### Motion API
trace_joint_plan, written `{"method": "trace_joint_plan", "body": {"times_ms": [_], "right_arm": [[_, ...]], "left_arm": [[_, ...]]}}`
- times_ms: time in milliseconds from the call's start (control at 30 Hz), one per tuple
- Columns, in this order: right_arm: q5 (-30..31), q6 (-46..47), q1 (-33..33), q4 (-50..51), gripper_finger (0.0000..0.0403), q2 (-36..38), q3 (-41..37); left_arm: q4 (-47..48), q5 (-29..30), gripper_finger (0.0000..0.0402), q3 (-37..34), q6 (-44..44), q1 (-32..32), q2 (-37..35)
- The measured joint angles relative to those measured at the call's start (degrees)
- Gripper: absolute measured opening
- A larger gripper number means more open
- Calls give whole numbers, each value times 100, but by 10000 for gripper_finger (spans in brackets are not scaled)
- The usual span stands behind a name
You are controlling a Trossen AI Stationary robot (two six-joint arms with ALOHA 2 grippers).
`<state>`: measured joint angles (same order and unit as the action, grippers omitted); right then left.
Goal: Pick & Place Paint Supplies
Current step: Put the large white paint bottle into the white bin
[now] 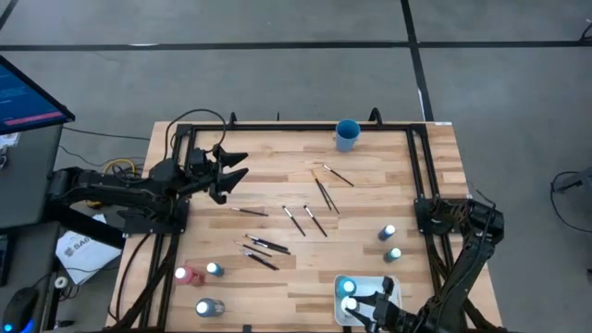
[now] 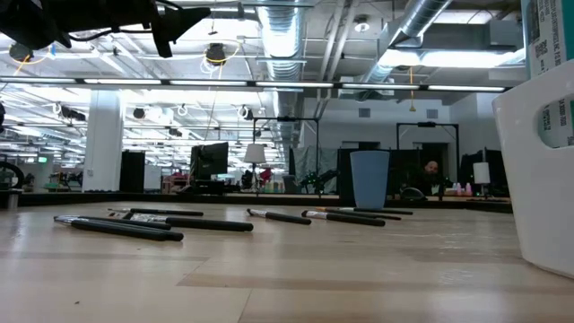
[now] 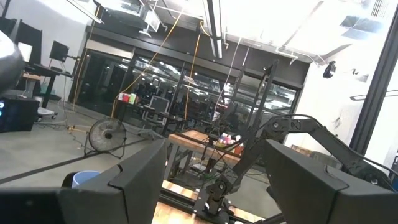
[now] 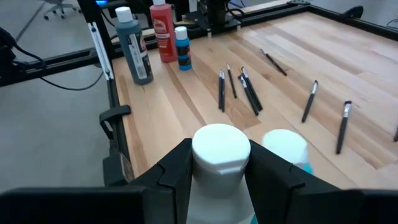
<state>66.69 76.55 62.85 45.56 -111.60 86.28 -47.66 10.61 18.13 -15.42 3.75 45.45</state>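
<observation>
My right fingers (image 4: 219, 171) are clamped on the white cap of a paint bottle (image 4: 220, 149), one finger on each side of it. In the high view this right gripper (image 1: 368, 305) sits at the near edge of the tabletop (image 1: 277, 180), over the white tray (image 1: 393, 284) toward the right near corner, and a second light-capped bottle (image 4: 285, 146) stands just beside the one I hold.

My left gripper (image 1: 233, 172) is raised above the left side of the tabletop, its fingers (image 3: 134, 180) apart and holding nothing.

The thin dark paintbrushes lie flat and scattered over the middle of the wood: a loose cluster (image 1: 261, 250) toward the near left, three singles (image 1: 294, 220) across the centre, and a few crossing brushes (image 1: 326, 190) closer to the far edge. Two small bottles (image 1: 388, 231) stand apart near the right edge, between the brushes and the tray. At the near left corner stand a red bottle (image 1: 188, 275), a small blue one (image 1: 215, 269) just beside it, and a taller dark bottle (image 1: 209, 307) nearer the edge.

The blue cup (image 1: 347, 134) stands upright at the far edge.
</observation>
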Motion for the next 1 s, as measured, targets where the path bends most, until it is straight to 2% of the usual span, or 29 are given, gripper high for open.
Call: {"method": "trace_joint_plan", "body": {"times_ms": [433, 600, 800, 1000], "right_arm": [[-27, -64, -35, 59, 118, -23, -9], [-143, -13, -35, -389, 118, -32, -335], [-129, -124, -40, -447, 119, -32, -385], [-267, -153, -73, -454, 133, -32, -385]], "left_arm": [[11, 0, 257, 0, 0, 0, 2], [11, 0, 257, 0, 4, 0, 2], [11, 0, 257, 0, 7, 0, 2], [11, 0, 257, 0, 7, 1, 2]]}}
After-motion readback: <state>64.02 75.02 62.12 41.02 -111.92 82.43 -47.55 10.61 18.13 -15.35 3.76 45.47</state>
